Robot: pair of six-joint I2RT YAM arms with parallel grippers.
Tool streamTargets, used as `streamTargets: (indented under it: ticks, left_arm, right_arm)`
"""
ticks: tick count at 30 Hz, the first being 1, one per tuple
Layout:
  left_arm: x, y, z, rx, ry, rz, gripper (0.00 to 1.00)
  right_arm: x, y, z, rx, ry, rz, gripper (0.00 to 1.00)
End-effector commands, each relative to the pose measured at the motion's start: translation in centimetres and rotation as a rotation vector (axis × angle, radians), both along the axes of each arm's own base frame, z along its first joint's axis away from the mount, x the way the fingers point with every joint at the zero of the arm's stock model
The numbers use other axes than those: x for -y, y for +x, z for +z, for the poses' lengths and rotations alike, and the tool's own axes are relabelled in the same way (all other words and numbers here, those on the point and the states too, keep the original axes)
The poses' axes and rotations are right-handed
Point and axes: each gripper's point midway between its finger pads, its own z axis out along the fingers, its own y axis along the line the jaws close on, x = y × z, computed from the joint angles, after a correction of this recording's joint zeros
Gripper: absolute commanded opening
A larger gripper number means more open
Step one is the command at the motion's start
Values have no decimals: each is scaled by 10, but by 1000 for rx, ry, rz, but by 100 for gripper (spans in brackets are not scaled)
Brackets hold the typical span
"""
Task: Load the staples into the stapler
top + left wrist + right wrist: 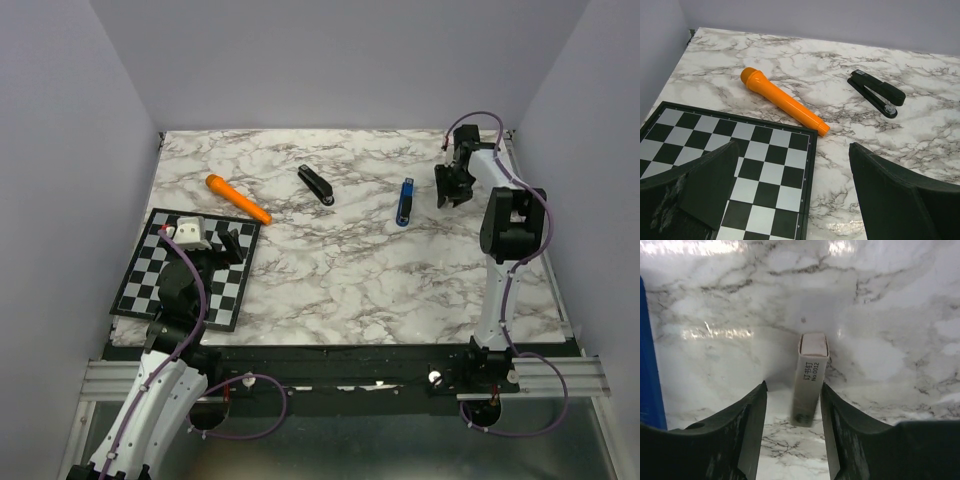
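Note:
A black stapler [316, 185] [877, 92] lies at the table's far middle, and a blue stapler [404, 201] [649, 365] lies to its right. My right gripper [450, 195] [793, 386] hangs low just right of the blue one. Its jaws straddle a small whitish cardboard box [812, 365] with printed characters. The right finger is close against the box, and a gap shows on the left side. The staples themselves are out of view. My left gripper [215, 243] [792, 147] is wide open and holds nothing, above the right edge of a chessboard.
The black-and-white chessboard [150, 270] [760, 170] lies at the near left. An orange microphone-shaped toy [238, 198] [782, 100] lies diagonally beyond it. Grey walls close in the table on three sides, and the right wall is near my right arm.

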Motion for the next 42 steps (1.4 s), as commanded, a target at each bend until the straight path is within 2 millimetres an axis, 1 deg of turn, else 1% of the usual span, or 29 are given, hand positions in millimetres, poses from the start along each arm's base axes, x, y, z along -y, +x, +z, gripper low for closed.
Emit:
streamTargets:
  ticks: [1, 2, 3, 4, 5, 6, 7, 10, 11, 13, 14, 15, 16, 17, 18, 21, 22, 23, 24, 25, 28, 29, 31, 32, 33, 38, 40, 42]
  left_arm:
    - [6, -2, 8, 33, -13, -33, 99]
    - [6, -2, 8, 36, -14, -34, 99]
    - [7, -2, 8, 36, -16, -37, 99]
    - [7, -3, 9, 39, -17, -39, 99]
    - [7, -3, 10, 42, -20, -42, 99]
    - [8, -3, 10, 45, -21, -45, 99]
    - [8, -4, 11, 46, -23, -48, 99]
    - [10, -5, 12, 52, -28, -59, 99]
    - [10, -6, 14, 58, -31, -60, 99]
    - [11, -6, 16, 63, -36, -65, 99]
    - [11, -7, 17, 69, -37, -66, 99]
    - [11, -7, 17, 69, -39, -68, 99]
    - [12, -7, 19, 74, -40, -69, 99]
    - [11, -8, 20, 80, -43, -69, 99]
    - [11, -9, 20, 80, -43, -71, 99]
    - [11, -10, 21, 81, -43, -71, 99]
    - [11, -10, 21, 81, -45, -71, 99]
    - [11, -10, 21, 84, -46, -71, 99]
    - [11, -10, 21, 81, -46, -73, 99]
    - [11, -11, 21, 81, -46, -73, 99]
    - [11, -11, 21, 78, -44, -69, 99]
    - [10, -11, 20, 77, -42, -68, 99]
    - [9, -11, 20, 75, -40, -63, 99]
    - [9, -10, 19, 74, -40, -60, 99]
    - [9, -10, 19, 72, -38, -60, 99]
    - [10, -8, 18, 71, -38, -62, 99]
    - [10, -8, 18, 71, -36, -63, 99]
    - [10, -7, 16, 64, -34, -63, 99]
  right_arm:
    - [15, -16, 24, 16, -77, -28, 52]
    - [16, -25, 19, 0, -88, -30, 49]
    - [20, -24, 21, 19, -117, -38, 48]
    - [22, -24, 30, 44, -131, -44, 44]
    - [23, -33, 24, 28, -146, -44, 42]
    - [26, -31, 26, 48, -168, -54, 35]
    - [27, -32, 30, 61, -176, -58, 34]
    - [27, -36, 27, 60, -185, -61, 34]
    - [26, -36, 31, 71, -185, -60, 34]
    - [23, -42, 30, 67, -190, -58, 34]
    - [24, -45, 36, 84, -194, -61, 34]
    - [22, -43, 37, 102, -182, -55, 37]
    - [20, -47, 35, 101, -170, -48, 41]
    - [17, -45, 37, 114, -161, -42, 44]
    - [15, -43, 38, 121, -148, -42, 54]
    - [13, -29, 48, 159, -133, -53, 66]
    - [13, -25, 45, 156, -129, -56, 67]
    - [12, -16, 51, 177, -125, -54, 67]
    - [11, -13, 50, 178, -121, -53, 67]
    - [11, -12, 40, 156, -120, -51, 67]
    - [12, -1, 40, 157, -128, -49, 64]
    - [12, 1, 33, 139, -129, -46, 63]
    - [10, 5, 31, 137, -118, -30, 58]
    - [8, 5, 26, 128, -112, -17, 57]
    - [6, 7, 26, 129, -101, -7, 56]
    - [0, 5, 18, 113, -70, 33, 50]
    - [-2, 4, 15, 104, -63, 44, 43]
    - [0, 0, 12, 93, -74, 44, 39]
